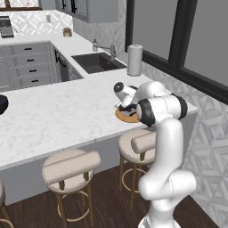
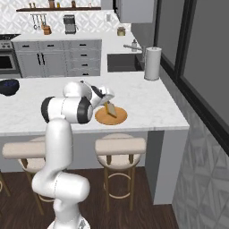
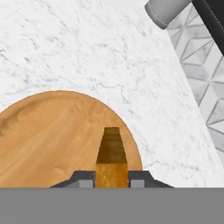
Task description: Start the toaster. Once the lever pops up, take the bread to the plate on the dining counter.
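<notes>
I see the small tan bread slice with golden crust clamped edge-on between the closed fingers of the dark two-finger gripper, standing tilted over the round orange-brown plate. I cannot tell if it touches the plate. The plate lies on the long white marble-look dining counter, near its front edge. A white paper towel roll stands further back beside the dark sink. Round tan-cushioned stools stand below the counter.
</notes>
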Robot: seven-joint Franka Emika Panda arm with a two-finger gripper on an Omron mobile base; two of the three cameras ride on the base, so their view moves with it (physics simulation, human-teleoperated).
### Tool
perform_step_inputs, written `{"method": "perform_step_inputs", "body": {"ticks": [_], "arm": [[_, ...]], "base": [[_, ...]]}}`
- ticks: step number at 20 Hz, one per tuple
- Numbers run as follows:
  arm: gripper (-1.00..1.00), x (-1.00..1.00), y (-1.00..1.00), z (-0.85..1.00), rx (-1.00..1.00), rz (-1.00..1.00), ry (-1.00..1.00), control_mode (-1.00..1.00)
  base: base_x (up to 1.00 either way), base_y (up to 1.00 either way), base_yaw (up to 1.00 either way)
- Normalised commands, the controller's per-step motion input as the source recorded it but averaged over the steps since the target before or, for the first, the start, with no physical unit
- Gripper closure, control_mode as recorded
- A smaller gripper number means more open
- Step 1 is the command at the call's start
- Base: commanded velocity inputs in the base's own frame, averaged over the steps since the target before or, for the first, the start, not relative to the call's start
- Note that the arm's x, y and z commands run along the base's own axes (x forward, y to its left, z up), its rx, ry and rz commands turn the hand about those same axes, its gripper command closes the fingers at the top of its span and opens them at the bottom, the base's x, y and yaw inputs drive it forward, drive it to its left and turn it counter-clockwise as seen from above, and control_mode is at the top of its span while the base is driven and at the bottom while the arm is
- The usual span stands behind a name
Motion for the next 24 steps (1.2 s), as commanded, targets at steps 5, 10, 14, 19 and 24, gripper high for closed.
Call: {"method": "perform_step_inputs", "body": {"ticks": [5, 10, 14, 19, 24], "arm": [[1.00, 0.03, -0.04, -0.12, -0.05, -0.01, -0.04, -1.00], [-1.00, 0.00, -0.03, -0.18, -0.01, -0.01, 0.00, -1.00], [-1.00, -0.13, -0.24, 0.00, 0.00, -0.07, 0.00, -1.00], [-1.00, -0.12, -0.26, 0.06, 0.01, -0.04, 0.00, -1.00], [-1.00, -0.48, -0.06, 0.64, 0.00, -0.02, -0.05, -1.00]], "base": [[0.00, 0.00, 0.00], [0.00, 0.00, 0.00], [0.00, 0.00, 0.00], [0.00, 0.00, 0.00], [0.00, 0.00, 0.00]]}}
